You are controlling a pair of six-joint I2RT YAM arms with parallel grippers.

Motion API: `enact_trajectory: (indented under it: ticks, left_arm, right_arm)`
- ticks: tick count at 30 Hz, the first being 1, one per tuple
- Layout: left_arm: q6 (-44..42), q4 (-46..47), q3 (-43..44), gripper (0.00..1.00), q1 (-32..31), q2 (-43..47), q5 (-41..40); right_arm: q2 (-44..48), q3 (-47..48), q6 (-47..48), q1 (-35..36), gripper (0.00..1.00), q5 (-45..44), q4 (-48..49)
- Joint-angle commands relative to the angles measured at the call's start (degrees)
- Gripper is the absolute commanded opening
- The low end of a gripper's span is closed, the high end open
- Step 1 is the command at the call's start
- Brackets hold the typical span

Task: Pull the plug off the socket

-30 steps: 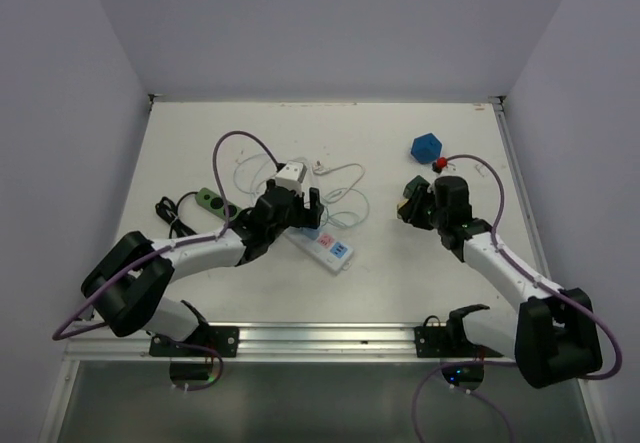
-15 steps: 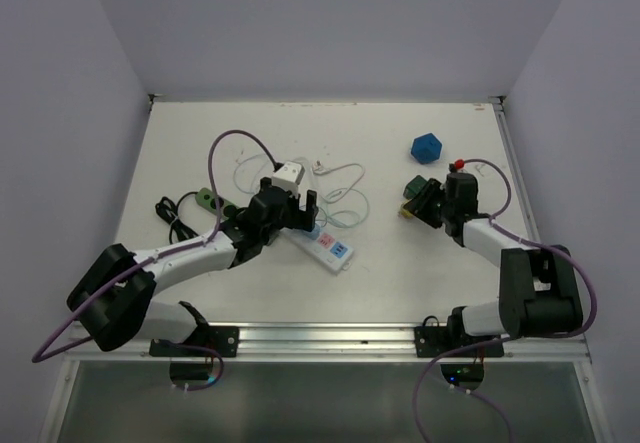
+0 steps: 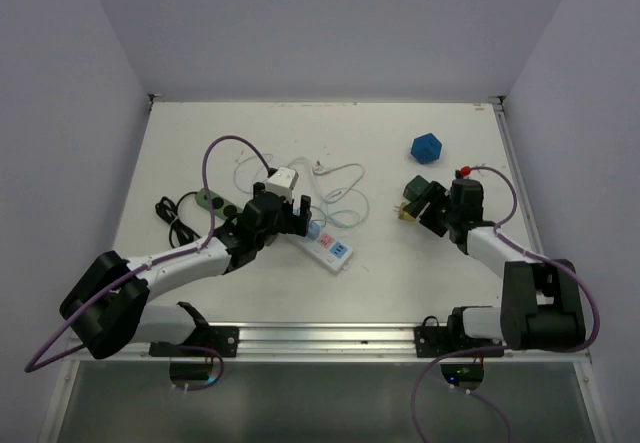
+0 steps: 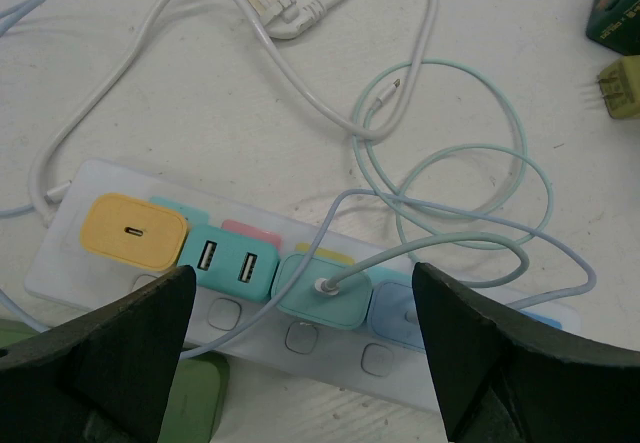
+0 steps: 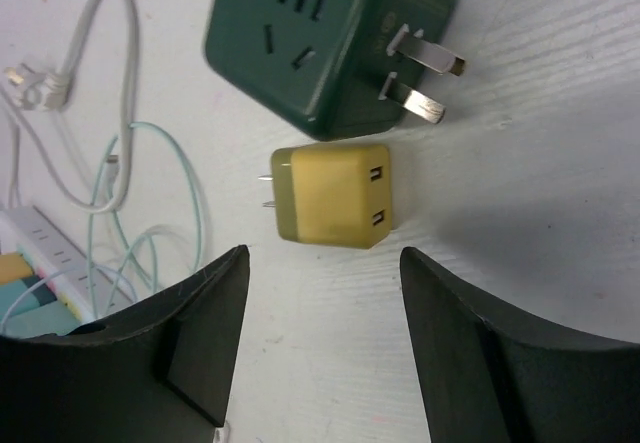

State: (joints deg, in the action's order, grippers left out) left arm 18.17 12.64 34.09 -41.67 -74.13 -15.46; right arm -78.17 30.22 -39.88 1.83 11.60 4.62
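A white power strip (image 4: 250,323) lies on the table and also shows in the top view (image 3: 330,250). In it sit a yellow adapter (image 4: 133,230), a teal two-port USB adapter (image 4: 228,263), a teal adapter with a pale cable (image 4: 325,288) and a blue adapter (image 4: 405,313). My left gripper (image 4: 305,363) is open and hovers over the strip, its jaws either side of the teal adapters. My right gripper (image 5: 320,363) is open and empty. Just in front of it a loose yellow plug (image 5: 335,195) and a dark green cube adapter (image 5: 325,38) lie on the table.
Pale cables (image 3: 340,203) loop beside the strip. A white cord with a plug (image 4: 285,8) lies beyond it. A blue polyhedron (image 3: 426,147) sits at the back right. A green strip with a black cord (image 3: 205,201) lies at the left.
My right gripper has come down lower, and the yellow plug and green adapter lie loose ahead of it. My left gripper has shifted slightly left along the strip.
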Motion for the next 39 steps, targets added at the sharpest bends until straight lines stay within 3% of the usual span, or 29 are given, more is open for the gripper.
enact_trajectory:
  ticks: [1,6,13,16,22,27,39]
  left_arm:
    - [-1.12,2.12,-1.21,0.93,0.54,1.79,-0.71]
    - [-1.30,3.18,-1.92,0.93,0.71,1.88,-0.97]
    - [-1.74,3.79,-1.83,0.94,1.15,1.88,-1.41]
    - [-1.83,4.05,-1.57,0.94,1.24,1.79,-1.32]
    - [-1.39,5.99,-1.74,0.93,1.59,0.13,-1.15]
    - [-2.09,8.71,-2.71,0.91,1.68,-0.84,-0.89]
    - [-3.94,13.90,-4.90,0.81,2.03,-3.04,1.05]
  right_arm:
    - [7.40,-1.03,2.16,-0.07,0.66,2.02,1.09]
    - [14.78,1.24,9.44,6.67,0.63,1.96,-2.50]
    - [18.58,3.18,17.63,22.40,0.40,-2.98,-2.87]
    - [18.50,2.83,21.15,27.43,0.37,-1.49,-0.41]
    - [12.80,4.49,26.60,36.05,0.40,2.38,2.41]
    - [7.69,7.39,30.81,42.72,0.49,-1.91,4.86]
    - [-10.93,18.55,34.43,47.04,0.56,-10.19,9.26]
